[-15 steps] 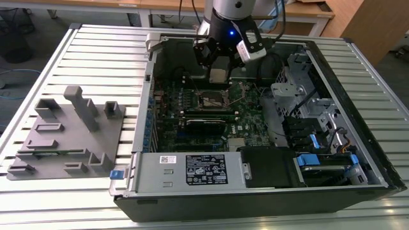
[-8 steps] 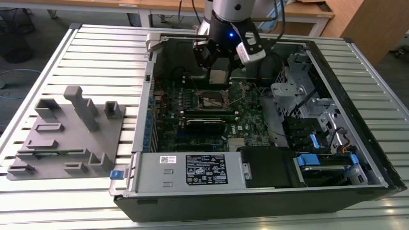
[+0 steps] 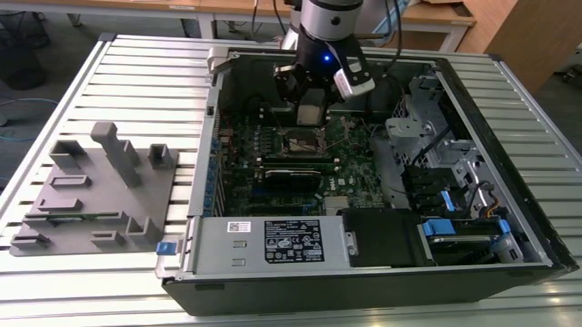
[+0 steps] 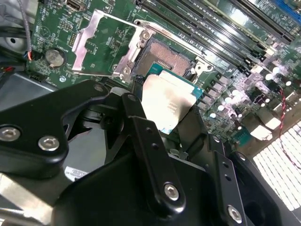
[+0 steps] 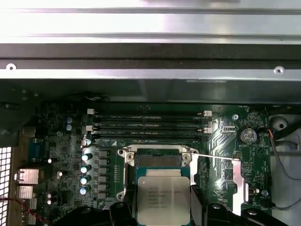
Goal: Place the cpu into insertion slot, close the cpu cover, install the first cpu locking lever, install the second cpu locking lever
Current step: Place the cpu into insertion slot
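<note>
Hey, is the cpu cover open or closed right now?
Open. In the second wrist view the cpu cover lies swung off beside the insertion slot, whose centre is bare; the cpu is not in it.

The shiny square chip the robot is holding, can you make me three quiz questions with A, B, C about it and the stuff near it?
1. Where is the cpu?
A) held in the tool near the insertion slot
B) seated inside it
C) far away from it

2. What colour is the circuit board around the slot?
A) red
B) white
C) green

3. How is the cpu cover?
A) shut over the slot
B) swung open beside the slot
C) bent in half

Answers:
1 A, the tool grips the cpu by its edges and the slot beside it is empty.
2 C, the board is green in both wrist views.
3 B, the cover lies flipped back, leaving the slot bare.
</note>
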Robot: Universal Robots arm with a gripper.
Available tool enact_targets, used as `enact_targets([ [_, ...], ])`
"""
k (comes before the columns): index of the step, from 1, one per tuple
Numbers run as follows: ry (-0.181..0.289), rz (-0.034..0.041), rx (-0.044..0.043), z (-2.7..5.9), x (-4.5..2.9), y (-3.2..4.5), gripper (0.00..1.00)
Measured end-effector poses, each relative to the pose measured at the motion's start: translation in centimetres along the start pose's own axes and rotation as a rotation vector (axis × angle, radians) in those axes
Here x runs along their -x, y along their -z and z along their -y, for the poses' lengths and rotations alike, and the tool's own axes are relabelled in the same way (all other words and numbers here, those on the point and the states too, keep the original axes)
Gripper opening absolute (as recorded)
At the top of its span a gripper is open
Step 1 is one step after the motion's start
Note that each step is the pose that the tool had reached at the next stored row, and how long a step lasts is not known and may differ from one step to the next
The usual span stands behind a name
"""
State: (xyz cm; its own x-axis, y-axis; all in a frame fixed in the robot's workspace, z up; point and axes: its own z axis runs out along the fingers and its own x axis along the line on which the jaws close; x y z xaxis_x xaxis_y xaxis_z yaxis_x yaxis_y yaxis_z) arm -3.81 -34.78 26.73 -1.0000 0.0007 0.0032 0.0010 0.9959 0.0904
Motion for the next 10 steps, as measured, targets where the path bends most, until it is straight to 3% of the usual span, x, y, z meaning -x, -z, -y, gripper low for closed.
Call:
enact_targets([
  [10,0.007,-0.0006,-0.0001,0.18,-0.02,-1.80,0.54],
])
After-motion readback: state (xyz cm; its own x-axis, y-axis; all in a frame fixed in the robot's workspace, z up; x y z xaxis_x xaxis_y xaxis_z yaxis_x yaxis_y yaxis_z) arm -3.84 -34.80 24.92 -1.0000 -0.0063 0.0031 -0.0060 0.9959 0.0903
